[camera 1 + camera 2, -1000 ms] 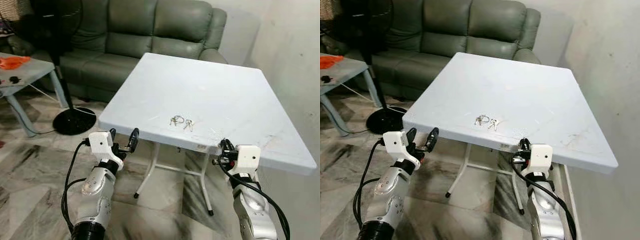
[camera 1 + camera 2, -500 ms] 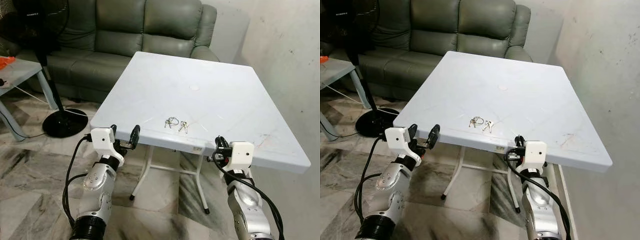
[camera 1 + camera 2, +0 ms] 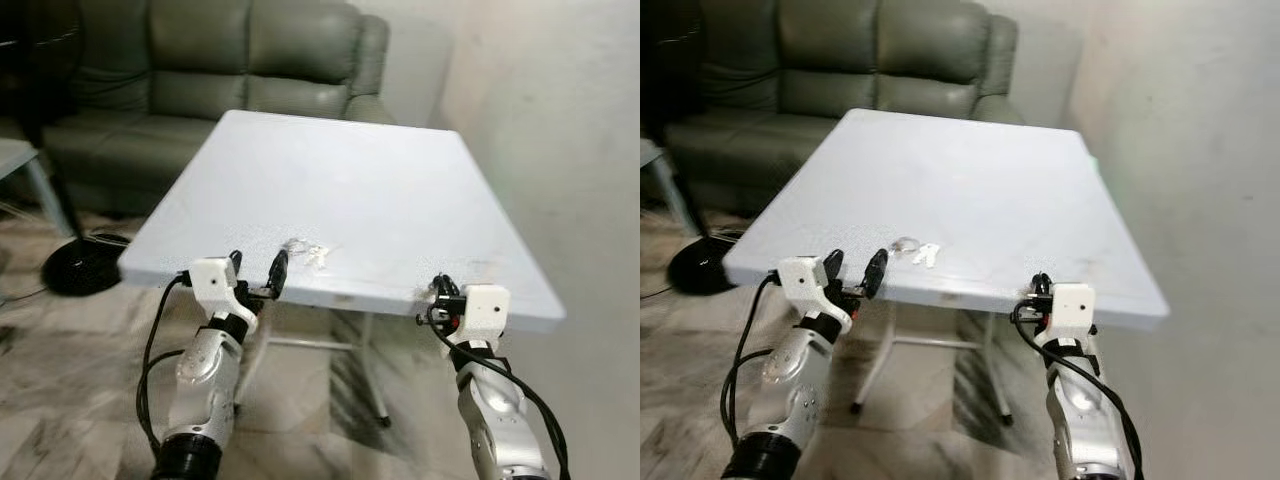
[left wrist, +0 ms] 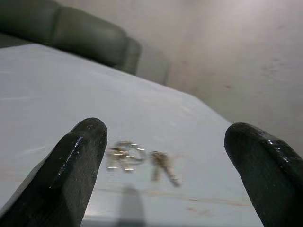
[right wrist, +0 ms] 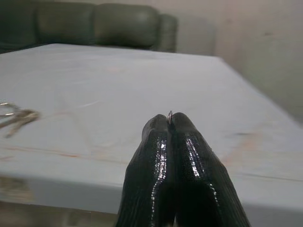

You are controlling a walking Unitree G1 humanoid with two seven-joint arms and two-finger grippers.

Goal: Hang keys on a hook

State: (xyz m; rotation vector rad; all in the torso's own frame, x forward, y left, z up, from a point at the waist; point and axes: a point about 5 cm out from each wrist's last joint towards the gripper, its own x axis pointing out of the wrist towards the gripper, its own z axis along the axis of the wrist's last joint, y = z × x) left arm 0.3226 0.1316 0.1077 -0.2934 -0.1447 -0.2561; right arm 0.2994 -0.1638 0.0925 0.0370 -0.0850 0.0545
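A small bunch of keys point(image 3: 305, 250) lies on the white table point(image 3: 330, 170), close to its front edge. My left gripper point(image 3: 257, 270) is open at that edge, just short of the keys. In the left wrist view the keys point(image 4: 137, 158) lie a little beyond and between the two spread black fingers point(image 4: 78, 161). My right gripper point(image 3: 438, 290) is shut and is held at the front edge further right, apart from the keys. In the right wrist view a tiny metal loop shows at the tip of the pressed-together fingers point(image 5: 161, 156).
A green sofa point(image 3: 200, 60) stands behind the table. A fan's black base point(image 3: 75, 265) sits on the marble floor at the left. A plain wall point(image 3: 560, 150) runs close along the table's right side.
The whole picture has shifted left and blurred, so the camera has turned right and come closer. The keys lie where they were. Both grippers keep their states.
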